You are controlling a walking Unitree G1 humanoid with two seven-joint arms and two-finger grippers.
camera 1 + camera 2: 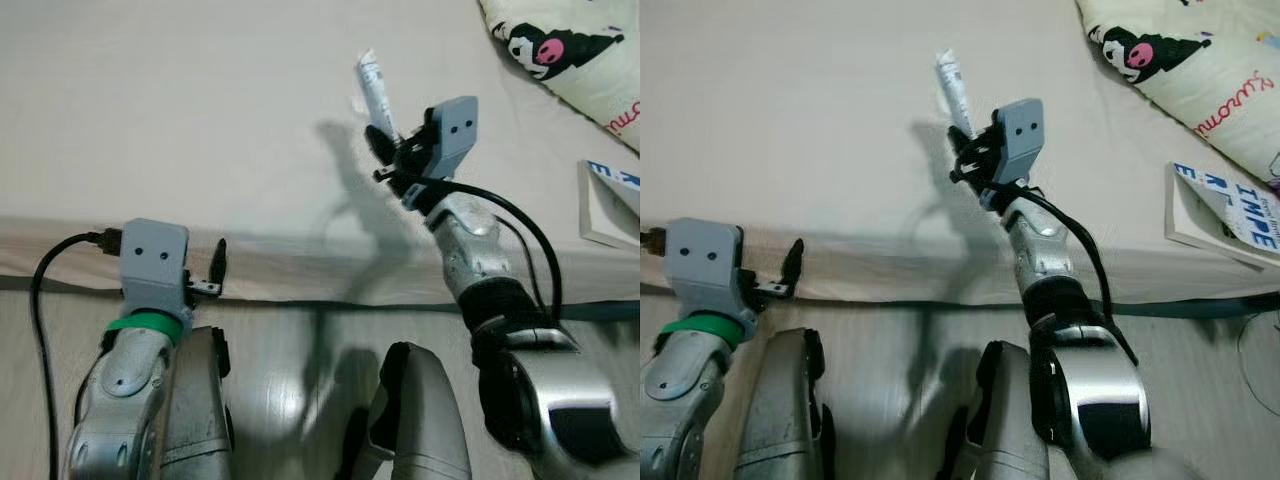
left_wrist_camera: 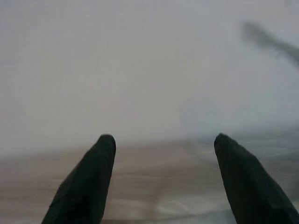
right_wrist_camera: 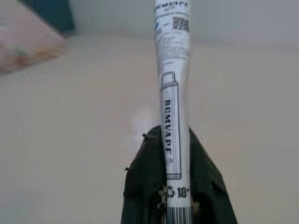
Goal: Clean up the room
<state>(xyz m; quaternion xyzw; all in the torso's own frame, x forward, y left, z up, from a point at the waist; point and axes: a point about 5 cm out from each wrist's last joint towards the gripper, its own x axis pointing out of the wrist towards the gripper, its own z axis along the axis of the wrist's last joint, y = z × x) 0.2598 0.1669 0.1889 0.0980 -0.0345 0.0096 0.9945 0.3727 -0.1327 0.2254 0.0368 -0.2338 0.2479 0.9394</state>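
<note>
A thin white printed packet (image 1: 375, 90) (image 3: 174, 107) sticks up from my right gripper (image 1: 385, 143), which is shut on its lower end, raised above the cream bed (image 1: 180, 110). The packet bears black lettering and a barcode in the right wrist view. My left gripper (image 1: 212, 268) hangs low at the bed's front edge; in the left wrist view its two black fingers (image 2: 88, 186) stand apart with nothing between them.
A cartoon-print pillow (image 1: 1200, 60) lies at the bed's far right corner. A white and blue booklet (image 1: 1225, 215) rests near the right edge. Wooden floor (image 1: 300, 400) runs below the bed's front edge.
</note>
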